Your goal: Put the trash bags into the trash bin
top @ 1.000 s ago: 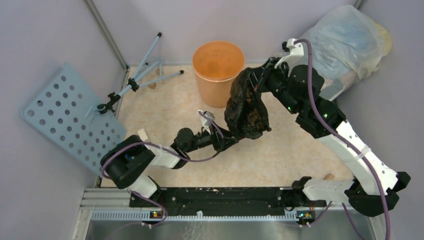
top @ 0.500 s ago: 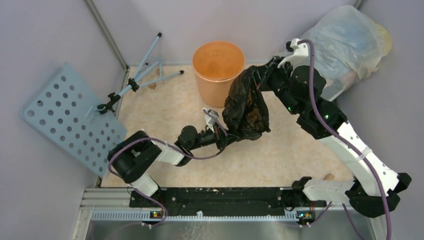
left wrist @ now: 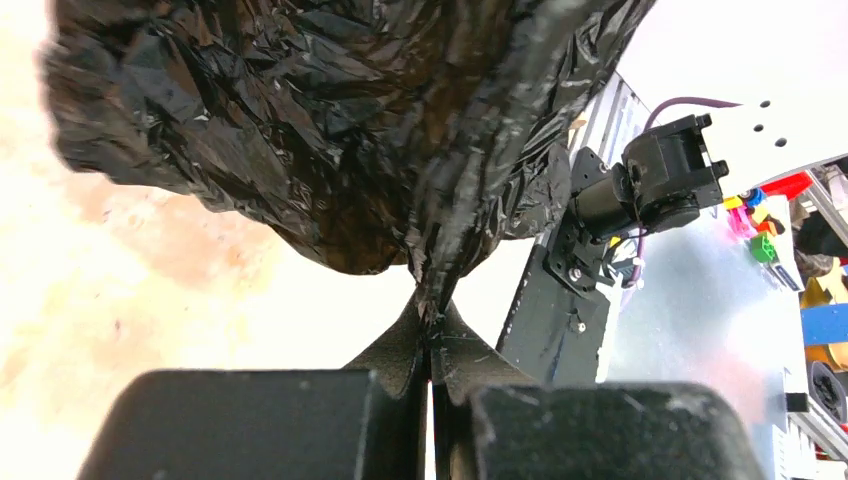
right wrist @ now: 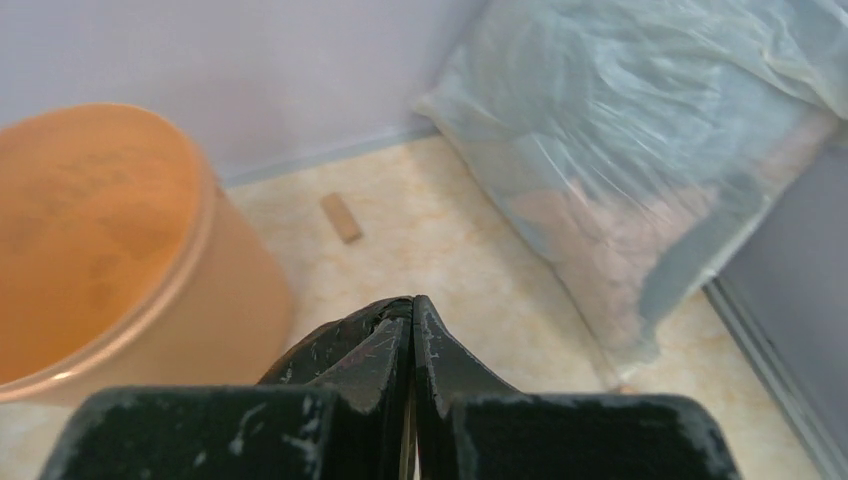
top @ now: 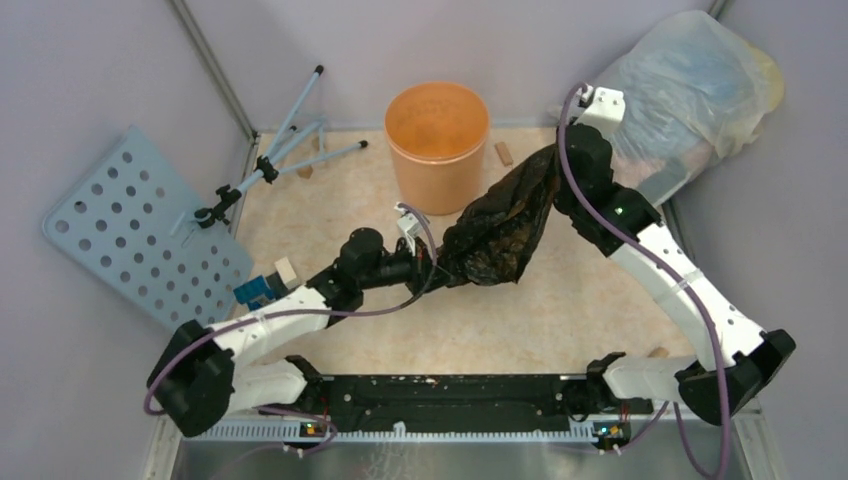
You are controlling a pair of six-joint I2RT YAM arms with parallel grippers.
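The black trash bag hangs stretched between my two grippers, above the floor, just in front and to the right of the orange trash bin. My left gripper is shut on the bag's lower left end. In the left wrist view the crinkled trash bag fills the top, and a fold of it is pinched at the left gripper. My right gripper is shut on the bag's upper right end. In the right wrist view black film lies over one finger of the right gripper, with the trash bin to its left.
A big translucent stuffed bag fills the back right corner. A small wooden block lies right of the bin. A perforated grey panel and a folded tripod lean at the left wall. Grey walls close in both sides.
My left gripper has closed on the bag's lower end and its arm has stretched out. My right arm has swung right and down, pulling the bag taut.
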